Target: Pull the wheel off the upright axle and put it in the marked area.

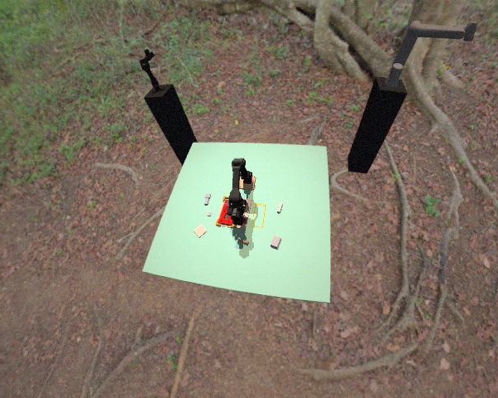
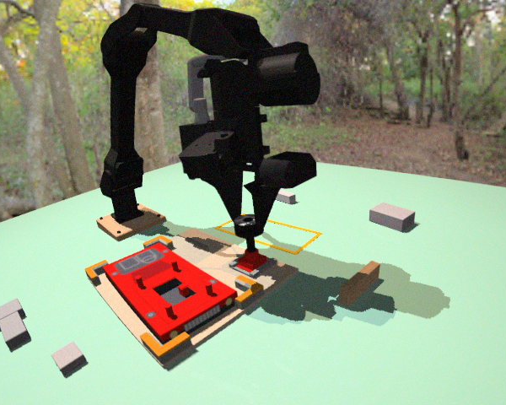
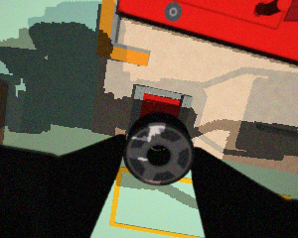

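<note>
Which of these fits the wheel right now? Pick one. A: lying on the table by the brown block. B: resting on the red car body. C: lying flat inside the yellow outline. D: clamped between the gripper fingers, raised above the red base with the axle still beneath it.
D: the exterior view shows the gripper shut on the wheel, the dark axle running down to the red base.
</note>
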Controlling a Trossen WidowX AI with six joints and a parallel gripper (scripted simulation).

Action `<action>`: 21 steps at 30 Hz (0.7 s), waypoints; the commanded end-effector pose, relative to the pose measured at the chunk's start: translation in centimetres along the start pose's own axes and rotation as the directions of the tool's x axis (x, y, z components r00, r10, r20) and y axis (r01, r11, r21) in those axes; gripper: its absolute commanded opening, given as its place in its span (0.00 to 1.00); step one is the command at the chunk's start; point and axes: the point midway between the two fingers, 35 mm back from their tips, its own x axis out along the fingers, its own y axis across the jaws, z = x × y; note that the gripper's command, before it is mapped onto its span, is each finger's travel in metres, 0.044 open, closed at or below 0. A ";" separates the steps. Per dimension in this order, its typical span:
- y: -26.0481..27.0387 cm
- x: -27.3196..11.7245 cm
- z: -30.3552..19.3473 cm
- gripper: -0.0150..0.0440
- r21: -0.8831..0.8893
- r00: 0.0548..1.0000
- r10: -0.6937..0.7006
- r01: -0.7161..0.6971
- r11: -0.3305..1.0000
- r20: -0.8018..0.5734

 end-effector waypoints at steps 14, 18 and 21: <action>0.0 -0.8 0.0 0.25 0.005 1.000 -0.001 0.001 1.000 -0.002; 0.0 -1.9 0.0 0.25 0.005 1.000 -0.001 0.001 1.000 -0.002; 0.0 -3.1 0.0 0.25 0.005 1.000 -0.001 0.001 1.000 -0.002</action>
